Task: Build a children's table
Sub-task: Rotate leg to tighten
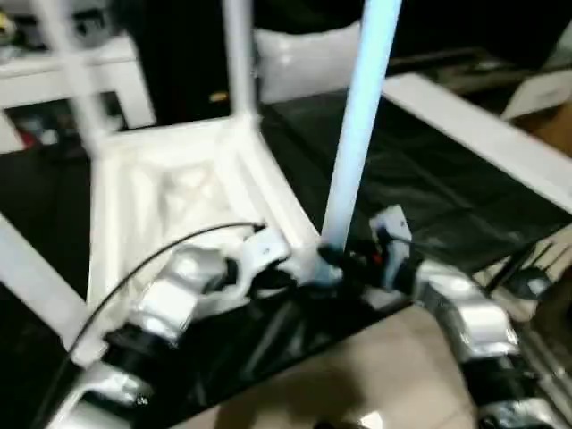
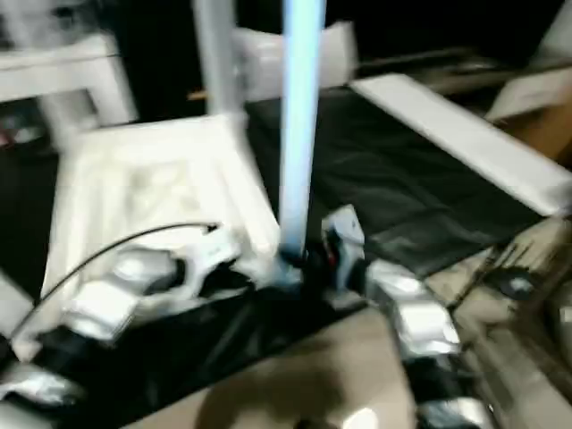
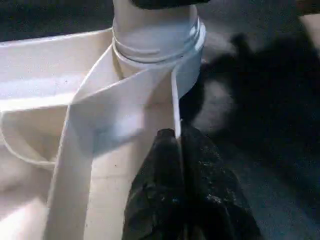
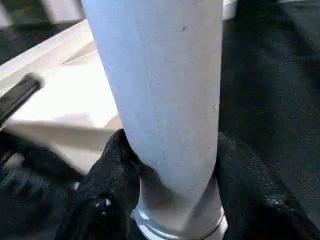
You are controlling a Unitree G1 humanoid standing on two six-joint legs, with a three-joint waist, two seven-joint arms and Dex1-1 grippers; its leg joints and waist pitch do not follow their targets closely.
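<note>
The children's table [image 1: 170, 192] lies upside down on a black sheet [image 1: 420, 179] in the middle left of the head view, with its ribbed underside facing up. Two legs already stand up at its far corners. A third leg [image 1: 357, 134] stands in the near corner socket [image 3: 155, 40], at the middle of the frame.

The table looks like hollow plastic, so it is probably light, stiff and a bit slippery. The long leg can tip, so it seems best held low, near the socket.

The right hand [image 4: 165, 195] comes in from the lower right, and its two black fingers pinch the bottom of that leg. The left hand [image 3: 179, 150] comes in from the lower left, pressed together, with its tips against the thin table rim [image 3: 175, 100] just beside the socket. Both silver forearms reach toward that same corner.
</note>
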